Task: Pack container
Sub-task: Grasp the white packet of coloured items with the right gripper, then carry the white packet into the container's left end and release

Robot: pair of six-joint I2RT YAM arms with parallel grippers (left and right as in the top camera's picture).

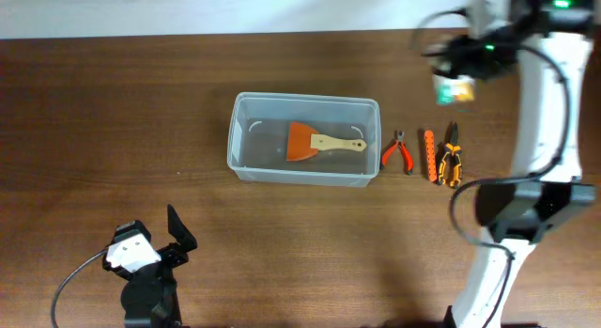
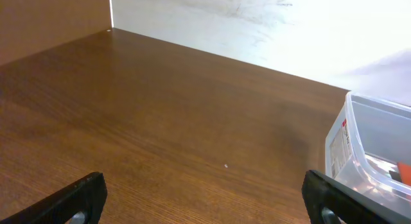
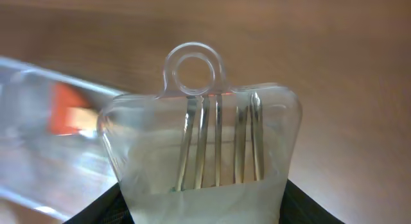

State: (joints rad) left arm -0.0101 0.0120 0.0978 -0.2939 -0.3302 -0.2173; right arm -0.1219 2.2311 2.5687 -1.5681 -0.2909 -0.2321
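The clear plastic container stands at mid-table with an orange scraper with a wooden handle lying inside. My right gripper is raised to the right of the container and is shut on a small clear plastic pack of metal rods with a ring hanger. The container and the scraper show blurred at the left of the right wrist view. My left gripper is open and empty near the front left. Its wrist view shows the fingers wide apart and the container's corner at the right.
Right of the container lie red-handled pliers, an orange rod-like tool and orange-and-black pliers. The right arm's base stands at the right. A white wall runs along the table's far edge.
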